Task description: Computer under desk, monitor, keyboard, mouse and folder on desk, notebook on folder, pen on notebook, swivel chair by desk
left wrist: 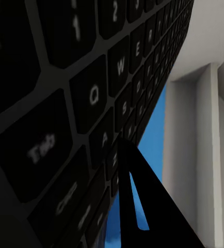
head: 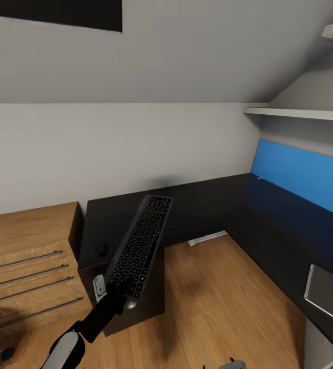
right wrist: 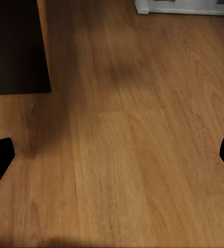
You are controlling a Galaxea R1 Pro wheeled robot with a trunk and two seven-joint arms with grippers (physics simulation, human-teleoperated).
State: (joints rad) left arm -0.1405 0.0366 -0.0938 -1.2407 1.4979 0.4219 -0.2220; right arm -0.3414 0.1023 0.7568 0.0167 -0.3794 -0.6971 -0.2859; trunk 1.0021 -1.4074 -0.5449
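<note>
Because the slim dark-keyed keyboard [head: 141, 240] belongs on the glossy black counter [head: 197, 205], my left fingers [head: 119, 293] pinch its near end, holding it raised above the counter's edge; my right fingers [right wrist: 112, 165] hang spread over the wooden floor [right wrist: 132, 129].

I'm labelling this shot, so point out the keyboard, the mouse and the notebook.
keyboard [head: 141, 241]: head view, middle of its keys.
mouse [head: 102, 249]: head view, its rounded top.
notebook [head: 329, 294]: head view, its grey cover.

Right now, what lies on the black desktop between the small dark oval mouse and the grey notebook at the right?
In the head view, bare glossy black desktop; above it hangs the dark-keyed keyboard, beside the small dark oval mouse, far from the grey notebook.
</note>
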